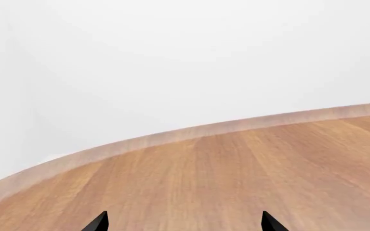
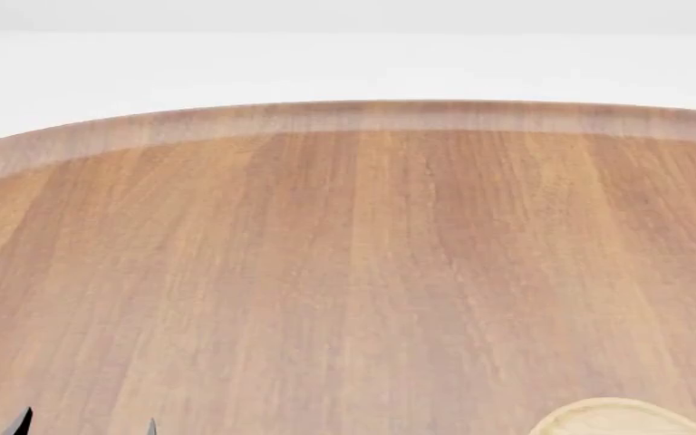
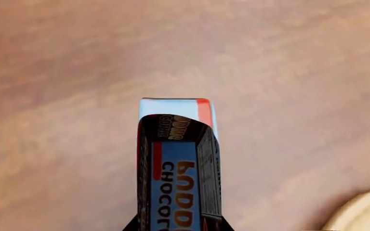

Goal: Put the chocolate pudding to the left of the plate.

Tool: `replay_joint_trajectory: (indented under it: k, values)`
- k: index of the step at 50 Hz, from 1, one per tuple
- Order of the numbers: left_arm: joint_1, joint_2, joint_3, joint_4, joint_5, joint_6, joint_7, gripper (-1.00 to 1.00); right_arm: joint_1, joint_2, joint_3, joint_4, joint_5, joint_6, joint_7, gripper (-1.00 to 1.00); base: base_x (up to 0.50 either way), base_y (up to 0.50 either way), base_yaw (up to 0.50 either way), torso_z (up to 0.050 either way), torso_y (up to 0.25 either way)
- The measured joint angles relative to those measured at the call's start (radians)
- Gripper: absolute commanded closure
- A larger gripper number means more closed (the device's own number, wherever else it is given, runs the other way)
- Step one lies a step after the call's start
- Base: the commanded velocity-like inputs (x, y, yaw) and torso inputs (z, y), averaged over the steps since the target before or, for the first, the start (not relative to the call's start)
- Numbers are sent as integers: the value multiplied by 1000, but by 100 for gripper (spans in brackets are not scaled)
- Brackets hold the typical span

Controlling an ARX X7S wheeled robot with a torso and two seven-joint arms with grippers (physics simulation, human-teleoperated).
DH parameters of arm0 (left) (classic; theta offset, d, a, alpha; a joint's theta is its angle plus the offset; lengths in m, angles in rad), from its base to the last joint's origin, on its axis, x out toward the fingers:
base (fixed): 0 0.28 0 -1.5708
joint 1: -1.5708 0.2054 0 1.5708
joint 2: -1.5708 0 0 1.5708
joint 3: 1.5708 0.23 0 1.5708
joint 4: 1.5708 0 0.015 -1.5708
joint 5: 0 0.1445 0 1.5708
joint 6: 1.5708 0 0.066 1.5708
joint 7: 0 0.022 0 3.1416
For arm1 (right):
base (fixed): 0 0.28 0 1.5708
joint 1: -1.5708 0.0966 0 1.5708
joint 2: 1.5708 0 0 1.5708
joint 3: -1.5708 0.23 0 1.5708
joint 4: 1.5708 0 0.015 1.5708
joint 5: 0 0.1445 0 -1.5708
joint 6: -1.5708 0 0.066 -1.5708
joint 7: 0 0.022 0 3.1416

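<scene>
Above the round wooden table (image 2: pixel 348 272), the right gripper (image 3: pixel 178 224) carries the chocolate pudding (image 3: pixel 177 144), its two dark fingers (image 3: pixel 145 183) clenched against the carton's long sides. The right wrist view shows the box held clear of the wood, apparently in the air, with nothing but bare tabletop beyond its far end; whether it hangs high or low cannot be told. Its long axis runs straight out from the gripper, in line with the fingers, and the light blue end with the red corner points away from the wrist. The lettered face is turned toward the camera. Gripping the narrow width across the long sides likely gives the jaws the firmest purchase and leaves the far end free to be set down first.

At the corner of that same view sits a pale curved edge, the plate (image 3: pixel 365 214), close beside the carton but not touching it. The head view catches only a sliver of the plate (image 2: pixel 620 419) at its lower right, with open table stretching to its left, the judged destination. The pudding itself does not appear in the head view.

Low at the head view's left, the left gripper (image 2: pixel 82 426) shows only two dark fingertips (image 1: pixel 98 222), spread apart and released, holding nothing and apparently parked out of the way.
</scene>
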State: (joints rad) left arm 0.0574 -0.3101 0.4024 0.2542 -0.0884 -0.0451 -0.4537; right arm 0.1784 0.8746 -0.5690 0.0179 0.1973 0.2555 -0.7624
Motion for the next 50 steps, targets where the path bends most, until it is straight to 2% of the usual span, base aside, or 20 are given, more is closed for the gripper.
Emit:
replay_joint_trajectory:
  k: [21,50]
  values:
    - [-1,-6,11,7,1,-7,-3,-100,56,53,32,-142,8,92,-5,100,0,0,0,0,0]
    - [-4,-9,33,-3,6,0,-4,-100,204,25,38,-133,-4,159,-41,100,0,0,0,0,0]
